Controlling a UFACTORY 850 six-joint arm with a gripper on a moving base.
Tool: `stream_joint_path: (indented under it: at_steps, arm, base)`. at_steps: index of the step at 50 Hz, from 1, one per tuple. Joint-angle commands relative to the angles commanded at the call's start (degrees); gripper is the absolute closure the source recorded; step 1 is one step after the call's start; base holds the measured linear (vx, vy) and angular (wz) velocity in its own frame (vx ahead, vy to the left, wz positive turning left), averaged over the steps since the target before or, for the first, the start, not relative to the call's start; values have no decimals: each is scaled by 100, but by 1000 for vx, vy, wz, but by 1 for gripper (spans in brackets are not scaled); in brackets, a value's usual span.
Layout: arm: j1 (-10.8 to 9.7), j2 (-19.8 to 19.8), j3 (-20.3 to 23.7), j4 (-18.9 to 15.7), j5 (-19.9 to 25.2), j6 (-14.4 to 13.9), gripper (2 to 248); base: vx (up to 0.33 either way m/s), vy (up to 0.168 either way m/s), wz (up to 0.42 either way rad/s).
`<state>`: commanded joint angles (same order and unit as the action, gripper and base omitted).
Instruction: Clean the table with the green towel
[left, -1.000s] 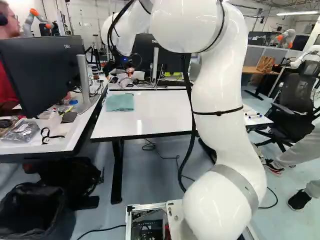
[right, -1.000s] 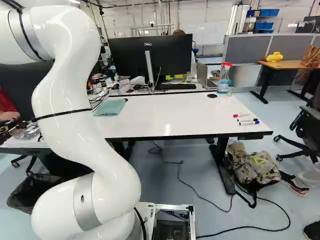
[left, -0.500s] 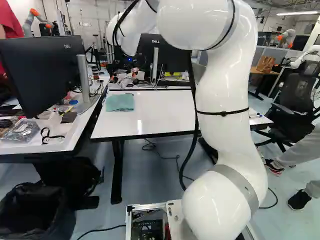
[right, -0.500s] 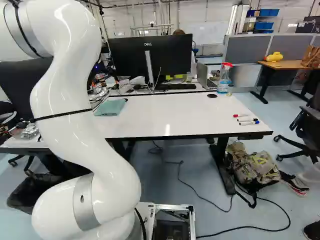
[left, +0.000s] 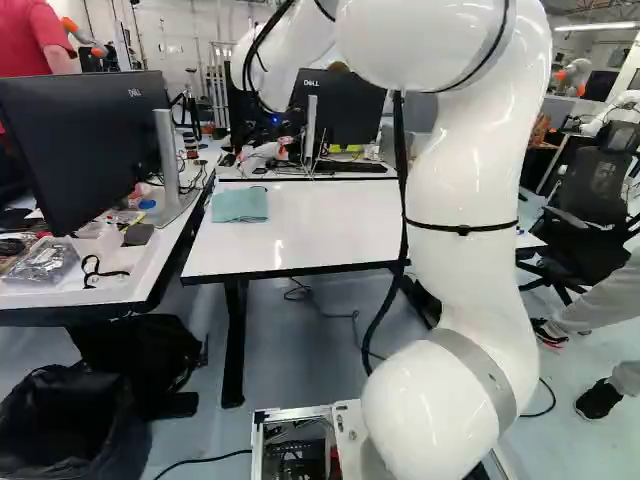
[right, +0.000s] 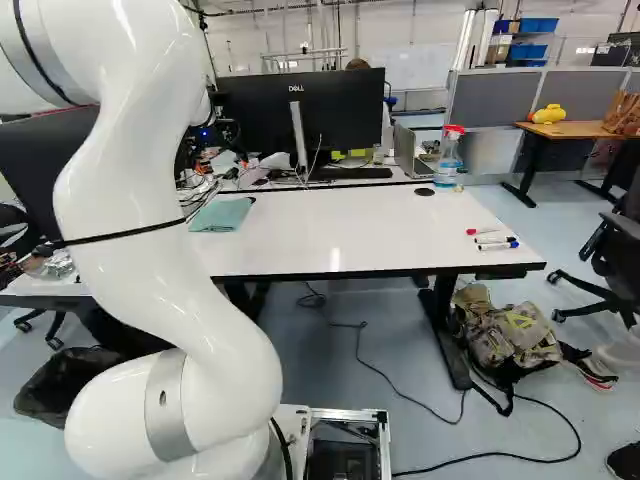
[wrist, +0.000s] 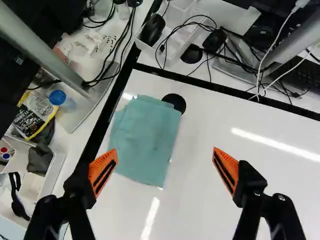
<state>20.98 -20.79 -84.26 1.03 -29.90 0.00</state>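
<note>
High over the far part of the white table (left: 320, 235), the dark gripper (left: 277, 128) shows small at the arm's end in the left base view. In the wrist view the gripper (wrist: 165, 151) is open, its orange-padded fingers wide apart with nothing held. The green towel (wrist: 146, 140) lies folded and flat on the tabletop below, ahead of the fingers and closer to one of them. At the table's far left corner in the left base view, the same towel (left: 240, 204) is in full sight.
Markers (right: 495, 241) lie near the table's right edge, and a spray bottle (right: 449, 155) stands behind it. Monitors (left: 85, 150) (right: 303, 120) stand on adjoining desks with cables and small items. A backpack (right: 510, 335) is on the floor, a black bin (left: 70, 425) at left.
In the left base view the arm has swung to the right, carrying the gripper rightward above the far side of the table. The base and the towel have stayed in place.
</note>
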Motion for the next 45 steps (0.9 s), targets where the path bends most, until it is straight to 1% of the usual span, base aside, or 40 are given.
stream_joint_path:
  at_steps: [21, 45]
  arm:
    - [-281, 419, 507, 0, 0, 0, 3]
    - [-581, 1004, 1185, 0, 0, 0, 3]
  base:
    - [0, 0, 0]
    - [0, 0, 0]
